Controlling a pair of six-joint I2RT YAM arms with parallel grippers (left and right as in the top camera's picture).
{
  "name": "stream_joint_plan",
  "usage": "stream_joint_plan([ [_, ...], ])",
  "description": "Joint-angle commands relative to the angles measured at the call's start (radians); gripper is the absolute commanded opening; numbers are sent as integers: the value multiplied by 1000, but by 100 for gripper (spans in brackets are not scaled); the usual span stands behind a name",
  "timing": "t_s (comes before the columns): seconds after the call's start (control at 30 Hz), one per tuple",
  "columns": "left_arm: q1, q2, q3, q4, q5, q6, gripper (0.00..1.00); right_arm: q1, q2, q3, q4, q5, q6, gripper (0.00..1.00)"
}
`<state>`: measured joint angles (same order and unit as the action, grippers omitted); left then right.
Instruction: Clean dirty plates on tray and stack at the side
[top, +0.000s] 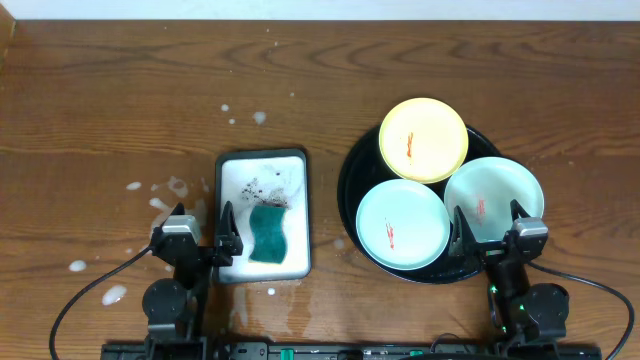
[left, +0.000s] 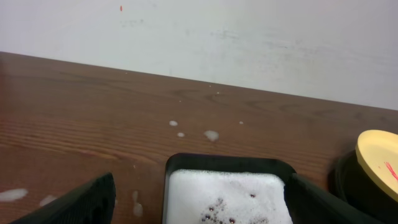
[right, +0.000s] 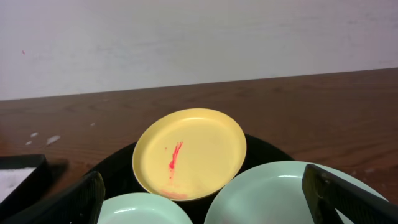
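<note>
Three dirty plates sit on the black tray (top: 352, 170), right side of the table (top: 120, 90). The yellow plate (top: 423, 140) is at the back, its edge overlapping both mint ones: left mint plate (top: 402, 224) and right mint plate (top: 494, 200). Each has a red smear. The right gripper (top: 492, 232) hangs at the tray's front edge, fingers spread wide, empty. The left gripper (top: 203, 235) is likewise spread & empty, by the front of the white tray (top: 238, 185) w/ foam and a green sponge (top: 267, 235). Foam blobs (top: 165, 190) lie on the wood.

The yellow plate (top: 423, 140) bears a red streak, the tray (top: 349, 186) is glossy black, the sponge (top: 267, 233) seemingly teal
</note>
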<state>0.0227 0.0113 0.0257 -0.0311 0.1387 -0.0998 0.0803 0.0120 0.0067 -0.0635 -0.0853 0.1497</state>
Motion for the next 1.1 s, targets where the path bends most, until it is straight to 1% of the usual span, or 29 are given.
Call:
stream_joint_plan([
  [0.0, 4, 1, -22, -24, 0, 13, 87, -2, -3, -1, -5, 6, 11, 99],
  [0.93, 4, 1, -22, -16, 1, 13, 87, -2, -3, -1, -3, 6, 10, 99],
  [1.07, 4, 1, -22, -3, 14, 13, 87, -2, -2, -1, 22, -14, 22, 99],
])
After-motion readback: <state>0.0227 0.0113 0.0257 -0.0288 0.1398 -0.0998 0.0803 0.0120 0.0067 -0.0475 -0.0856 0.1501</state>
